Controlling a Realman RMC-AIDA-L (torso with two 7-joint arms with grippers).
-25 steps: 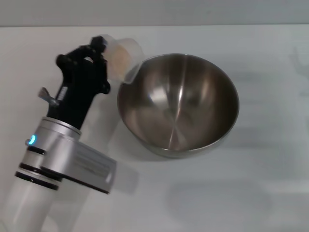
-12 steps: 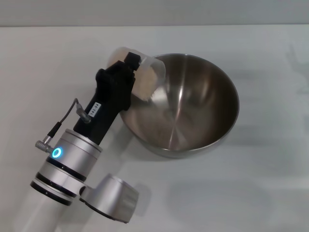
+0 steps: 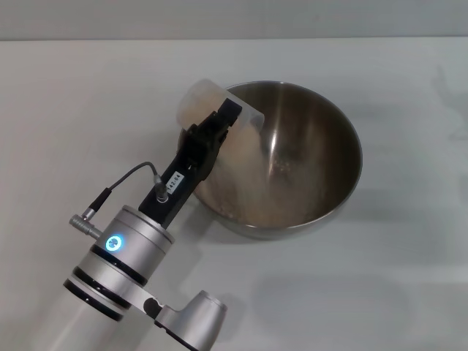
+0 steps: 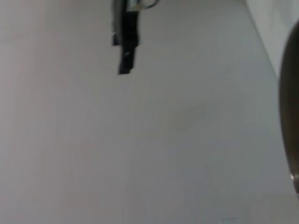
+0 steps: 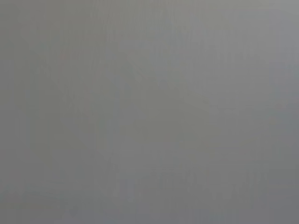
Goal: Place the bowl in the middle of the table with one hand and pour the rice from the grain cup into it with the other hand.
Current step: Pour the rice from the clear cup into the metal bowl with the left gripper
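The steel bowl (image 3: 292, 157) stands on the white table (image 3: 395, 292), near its middle in the head view. My left gripper (image 3: 219, 124) is shut on the transparent grain cup (image 3: 208, 102) and holds it tipped over the bowl's left rim, mouth towards the inside. Rice (image 3: 270, 208) lies in the bottom of the bowl, with some falling from the cup. The bowl's edge (image 4: 289, 107) shows dark at the side of the left wrist view. My right gripper is out of view; its wrist view shows only plain grey.
The left arm (image 3: 124, 256) reaches in from the lower left across the table. A dark hanging part (image 4: 126, 42) shows in the left wrist view against the plain grey background.
My left wrist has rolled over and moved right, tipping the cup from beside the rim to over the bowl. Rice has poured from the cup into the bowl.
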